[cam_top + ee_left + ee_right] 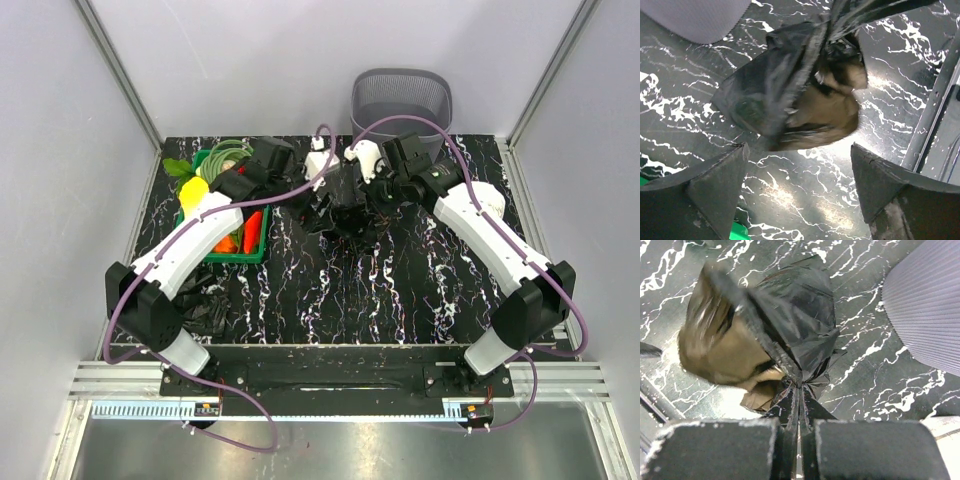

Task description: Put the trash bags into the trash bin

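Observation:
A black trash bag (795, 305) hangs over the marbled tabletop, with my right gripper (799, 386) shut on its gathered neck. The film is blurred and shows a brownish sheen on one side. In the left wrist view the same trash bag (785, 95) is beyond my left gripper (797, 175), which is open with nothing between its fingers (715, 185). From above, the trash bag (350, 218) is between both grippers, just in front of the grey mesh trash bin (401, 98). Another crumpled trash bag (205, 305) lies by the left arm's base.
A green crate (262, 243) of vegetables stands at the back left, under the left arm. The bin's wall appears close by in both wrist views: trash bin (695, 17) and trash bin (927, 315). Purple cables loop over both arms.

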